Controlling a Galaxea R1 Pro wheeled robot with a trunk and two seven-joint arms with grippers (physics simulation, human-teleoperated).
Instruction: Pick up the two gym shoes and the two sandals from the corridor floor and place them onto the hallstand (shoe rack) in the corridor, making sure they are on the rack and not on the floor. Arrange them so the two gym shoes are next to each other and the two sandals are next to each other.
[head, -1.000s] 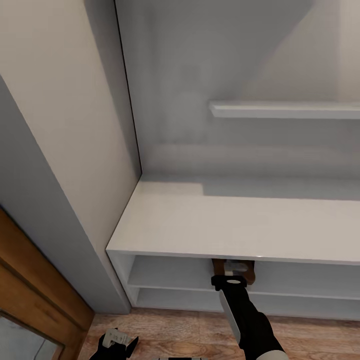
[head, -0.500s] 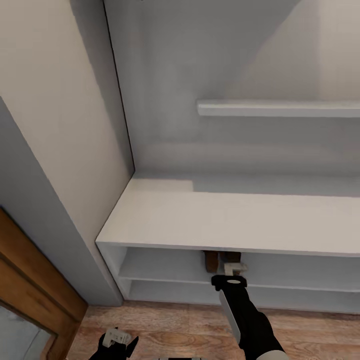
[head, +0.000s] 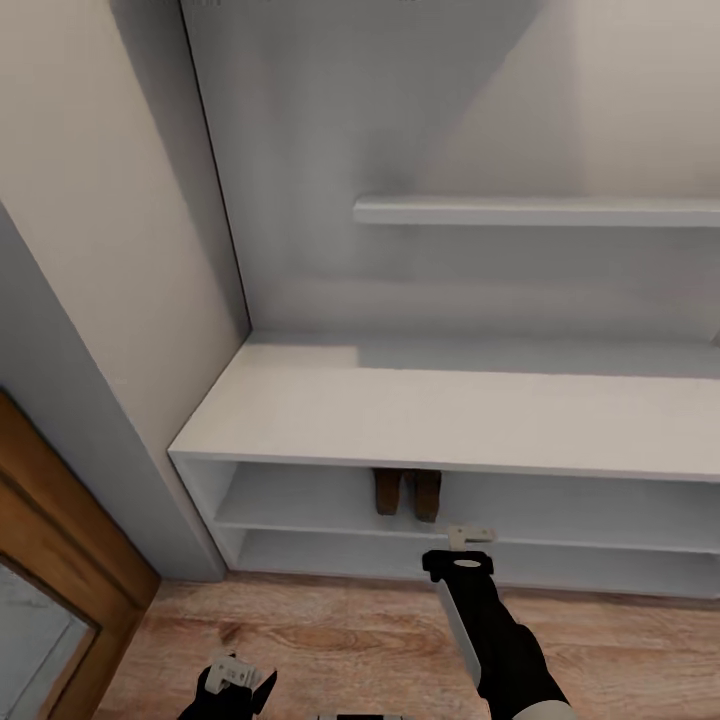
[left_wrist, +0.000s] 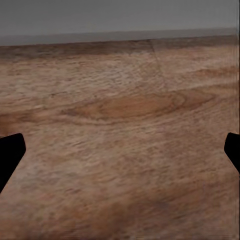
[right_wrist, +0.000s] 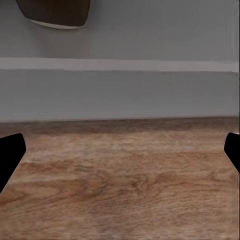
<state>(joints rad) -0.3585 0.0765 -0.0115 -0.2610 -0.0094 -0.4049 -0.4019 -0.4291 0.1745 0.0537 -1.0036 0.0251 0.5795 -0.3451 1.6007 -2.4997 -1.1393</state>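
Head view: two sandals (head: 407, 493) side by side on hallstand (head: 440, 420) upper tier. Right gripper (head: 469, 537) just outside, spread wide, empty. Probably light, flexible, grippy leather; best pinched across the sole edge.

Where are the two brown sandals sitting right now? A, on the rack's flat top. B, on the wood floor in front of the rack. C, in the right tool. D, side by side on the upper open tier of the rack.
D: the two sandals stand side by side on the upper tier of the hallstand, under its flat top; the right tool is open and empty.
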